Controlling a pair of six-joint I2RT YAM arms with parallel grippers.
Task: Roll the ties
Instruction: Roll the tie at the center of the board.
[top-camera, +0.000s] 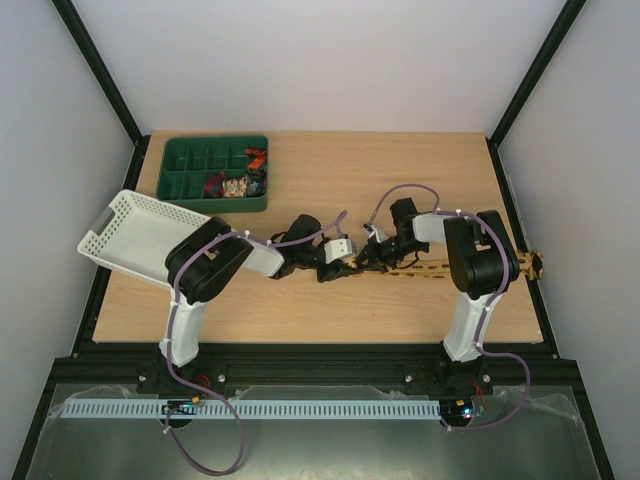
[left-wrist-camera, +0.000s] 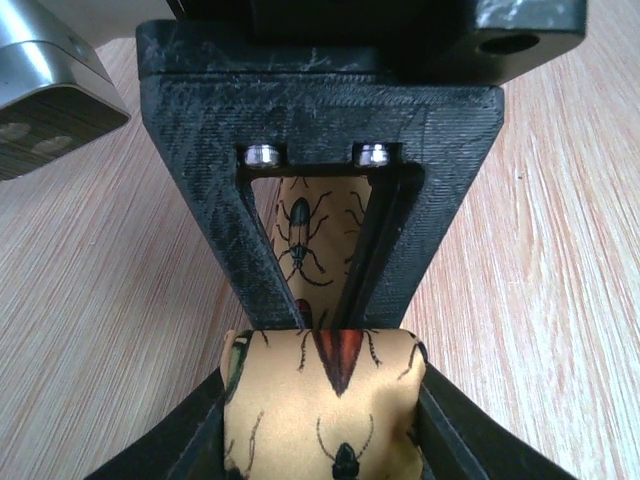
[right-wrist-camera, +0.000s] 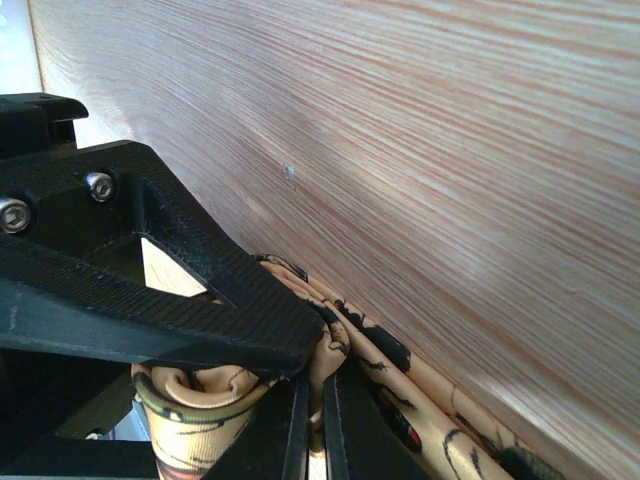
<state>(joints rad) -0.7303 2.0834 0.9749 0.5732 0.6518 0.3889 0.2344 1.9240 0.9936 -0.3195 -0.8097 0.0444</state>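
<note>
The tan-gold tie (top-camera: 450, 268) with dark beetle marks lies as a long strip across the table's right half, its far end at the right edge. Its left end is rolled into a small coil (left-wrist-camera: 320, 400). My left gripper (top-camera: 350, 268) is shut on the coil, which sits between its fingers (left-wrist-camera: 170, 445) in the left wrist view. My right gripper (top-camera: 373, 260) meets it from the right and is shut, pinching a fold of the tie beside the coil (right-wrist-camera: 190, 405). The right gripper (right-wrist-camera: 320, 425) shows fabric between its pads. In the left wrist view, it (left-wrist-camera: 355, 290) stands just behind the coil.
A green divided tray (top-camera: 185, 185) at the back left holds several small rolled items (top-camera: 237, 185). A white slatted basket (top-camera: 135, 235) sits tilted at the left edge. Purple cables loop over both arms. Black frame posts border the table.
</note>
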